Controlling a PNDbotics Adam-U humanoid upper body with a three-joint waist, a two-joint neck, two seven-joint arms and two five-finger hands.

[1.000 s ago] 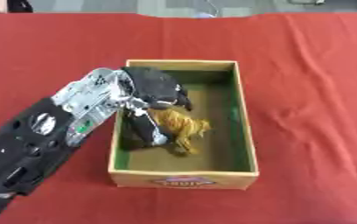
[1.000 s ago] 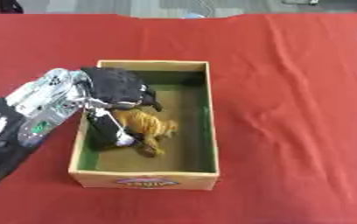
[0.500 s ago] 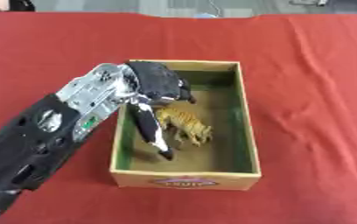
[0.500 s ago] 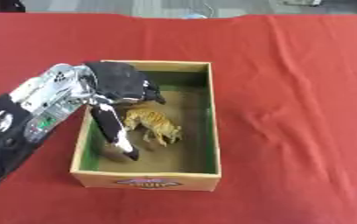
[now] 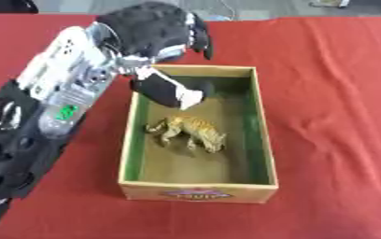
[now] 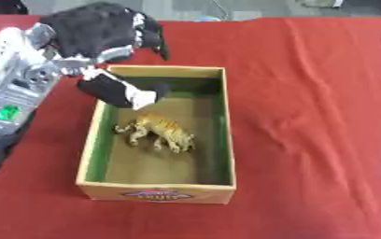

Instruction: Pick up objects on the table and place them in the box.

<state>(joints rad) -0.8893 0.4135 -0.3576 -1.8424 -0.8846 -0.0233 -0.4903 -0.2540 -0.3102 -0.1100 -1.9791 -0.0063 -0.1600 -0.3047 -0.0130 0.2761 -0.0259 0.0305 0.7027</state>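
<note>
Now the main risk is, in my judgement, the left hand (image 5: 149, 39) itself; it hangs above the far left corner of the cardboard box (image 5: 263, 135), and its thumb points down toward the box's inside, close to the far wall; if the arm moves sideways while so low, the thumb or the wrist can catch the left wall and push or tip the box on the red tablecloth (image 5: 341, 93); this would also shake the toy inside. The hand holds nothing; its fingers are relaxed and loosely spread, not curled around any thing. A second risk is that the hand comes down again and knocks the toy, because the toy lies just below and a little nearer to the camera than the thumb.

The toy tiger (image 5: 190, 132) lies inside the box, on the brown floor, below the hand and toward the near side; it does not touch the hand; it is yellow-orange with darker stripes, with its legs toward the near wall; it seems to lie on its side, but I cannot tell this surely. I judge it hard plastic and light, so it may slide if the box is bumped. Only a dark edge shows at the lower right of the right eye view, too little to name; the right hand I do not see.
</note>
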